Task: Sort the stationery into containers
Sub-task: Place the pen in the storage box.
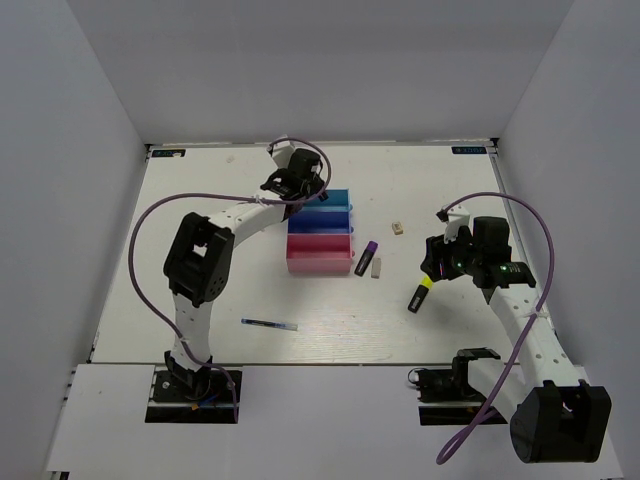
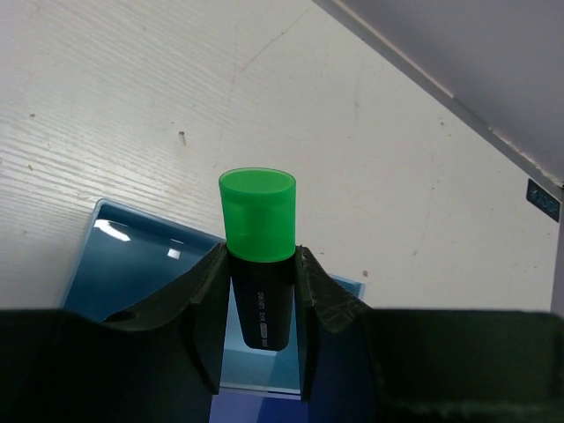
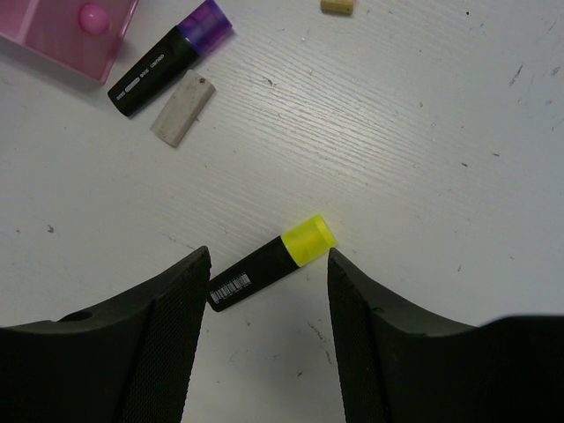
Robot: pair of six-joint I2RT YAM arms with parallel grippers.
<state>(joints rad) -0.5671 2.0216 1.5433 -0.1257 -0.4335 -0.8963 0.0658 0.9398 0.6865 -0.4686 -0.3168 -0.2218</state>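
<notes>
Dropping seems intended: the green-capped black highlighter (image 2: 257,216) is clamped in the left gripper (image 2: 259,264) above the teal plastic bin (image 2: 132,264), while the right gripper (image 3: 269,256) is spread over the yellow-capped black highlighter (image 3: 264,269).

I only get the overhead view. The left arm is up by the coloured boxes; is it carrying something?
Observer: Yes. Its wrist camera shows the left end effector shut on a green-capped highlighter, with the teal bin just below.
Visitor: And the right arm, near the yellow thing?
Observer: Its wrist camera shows the right end effector open, one finger on each side of the yellow-capped highlighter, which lies flat on the table.
Visitor: What's the pale bit beside the purple one?
Observer: A whitish eraser with a small dark mark at one end, lying close alongside the purple-capped highlighter.
</notes>
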